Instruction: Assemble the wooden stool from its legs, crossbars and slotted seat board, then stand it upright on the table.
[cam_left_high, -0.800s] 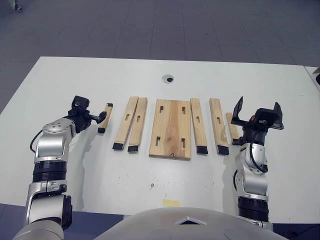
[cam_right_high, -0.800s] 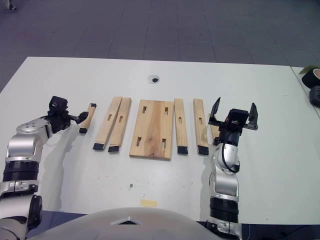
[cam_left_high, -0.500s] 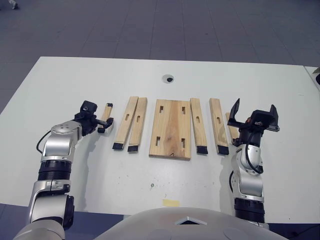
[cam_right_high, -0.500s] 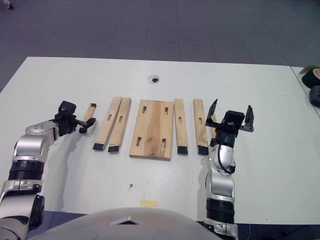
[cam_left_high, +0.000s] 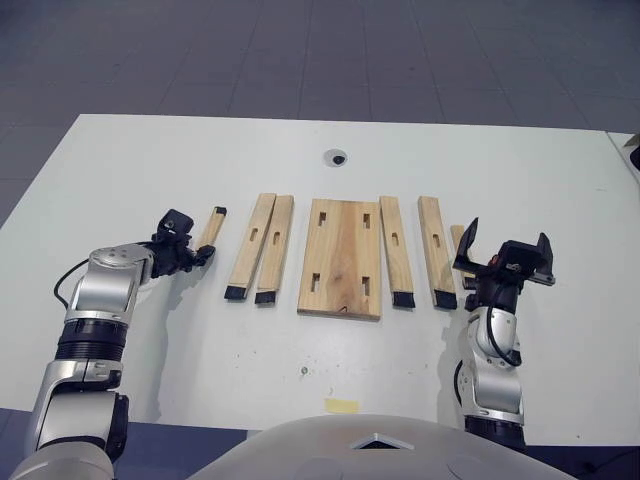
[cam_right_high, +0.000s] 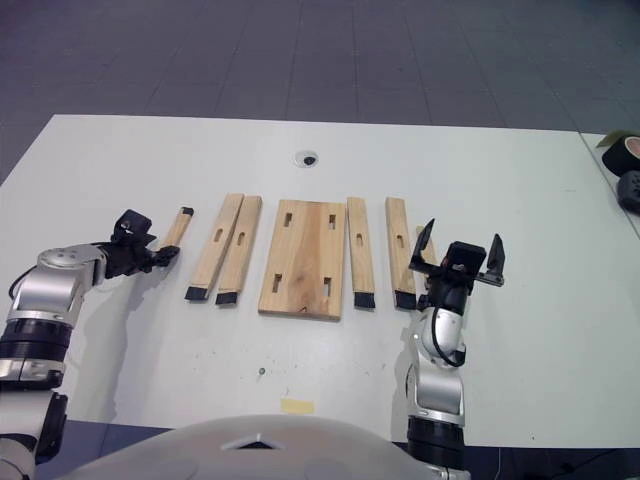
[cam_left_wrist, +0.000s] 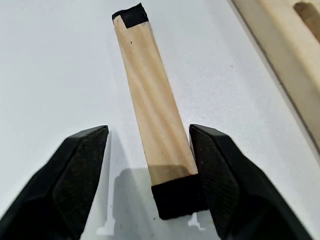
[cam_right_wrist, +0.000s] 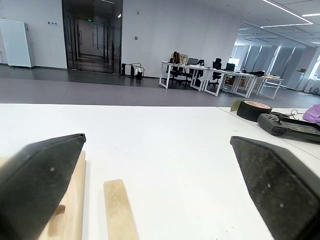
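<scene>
Overhead, one seat board (cam_left_high: 341, 257) lies on the tabletop (cam_left_high: 150, 160) between four slotted legs (cam_left_high: 250, 246), two each side, with two short crossbars (cam_left_high: 209, 231) outermost. Left wrist: the left claw (cam_left_wrist: 148, 131), spread, straddles one crossbar's black-capped end. Right wrist: the right claw (cam_right_wrist: 157, 140) gapes empty near the other crossbar.

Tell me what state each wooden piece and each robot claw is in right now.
Seat board: lying flat, slots empty.
Left two legs: lying flat, loose.
Right two legs: lying flat, loose.
Left short bar: lying flat, not gripped.
Left gripper: open, fingers either side of that bar.
Right short bar: lying flat, loose.
Right gripper: open, empty.
</scene>
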